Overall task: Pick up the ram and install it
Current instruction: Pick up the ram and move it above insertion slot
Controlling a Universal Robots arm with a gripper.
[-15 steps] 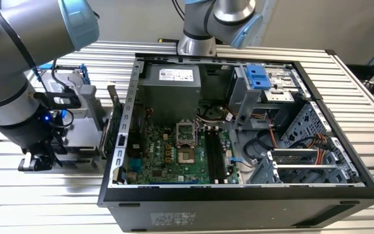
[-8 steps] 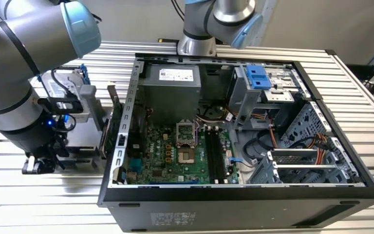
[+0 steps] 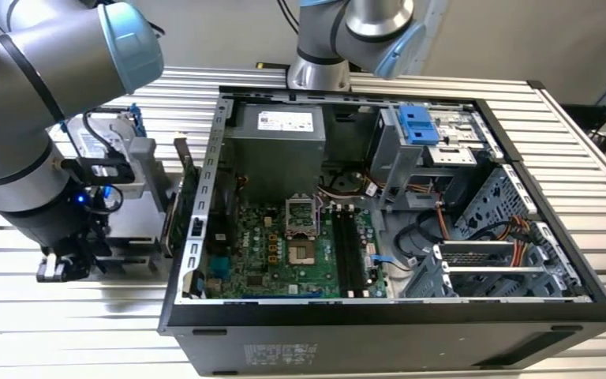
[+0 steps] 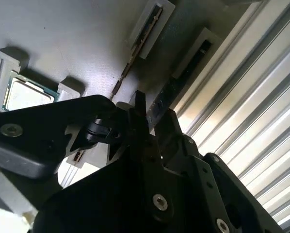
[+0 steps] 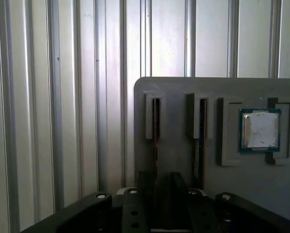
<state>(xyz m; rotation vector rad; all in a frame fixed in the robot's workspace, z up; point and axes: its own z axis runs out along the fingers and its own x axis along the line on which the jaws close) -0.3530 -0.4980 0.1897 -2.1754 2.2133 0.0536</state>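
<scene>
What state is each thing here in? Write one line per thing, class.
ram: on edge in its slot of the grey holder, not yet lifted.
claw: closing, jaws either side of the ram.
second stick: on edge in the neighbouring slot.
processor chip: flat in the holder's recess.
computer case: on its side, open.
motherboard's long slots: empty.

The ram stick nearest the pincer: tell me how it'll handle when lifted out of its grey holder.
Probably stiff: the ram shows as a thin, straight board standing on edge in the grey holder. Likely light for its length, being so thin. Its slot looks narrow, so a tilted pull might bind or stress it.
</scene>
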